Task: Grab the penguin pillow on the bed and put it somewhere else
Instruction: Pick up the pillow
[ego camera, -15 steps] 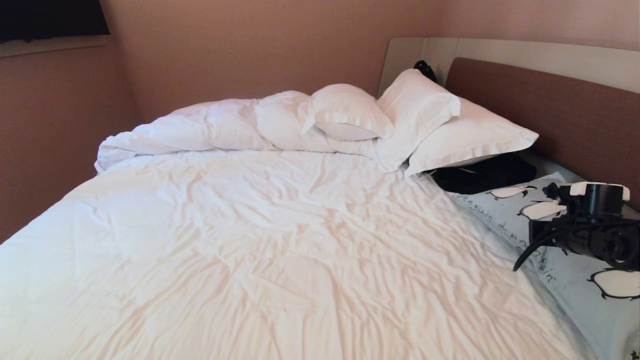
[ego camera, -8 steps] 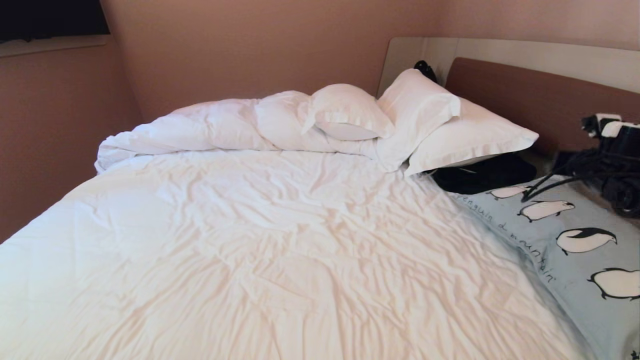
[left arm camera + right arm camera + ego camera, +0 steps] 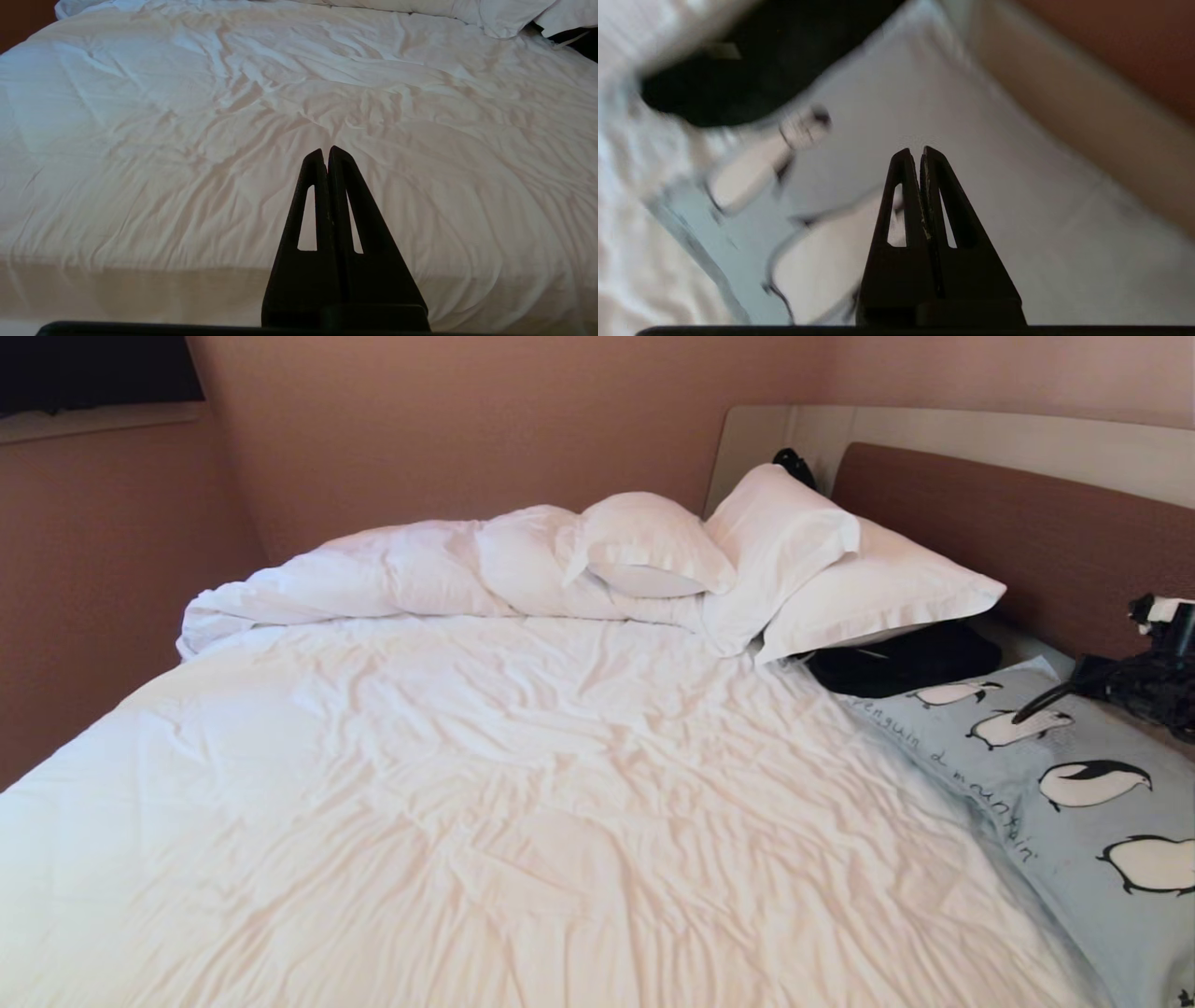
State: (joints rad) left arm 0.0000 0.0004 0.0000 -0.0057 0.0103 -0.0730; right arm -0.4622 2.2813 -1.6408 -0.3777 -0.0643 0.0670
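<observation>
Right fingers [image 3: 920, 154] closed, withdrawn rightward, penguin pillow [image 3: 1074, 784] uncovered

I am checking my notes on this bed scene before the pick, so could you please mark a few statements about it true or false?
1. The penguin pillow lies on the bed by the brown headboard. True.
2. The right tool is shut on the penguin pillow. False: its fingers are shut on nothing, above the pillow.
3. A black clothing bundle sits between the white pillows and the penguin pillow. True.
4. The left tool is wide open over the duvet. False: it is shut, pointing over the bare white sheet.
5. The penguin pillow rests on top of the white pillows. False: it lies flat on the sheet beside them.
</observation>
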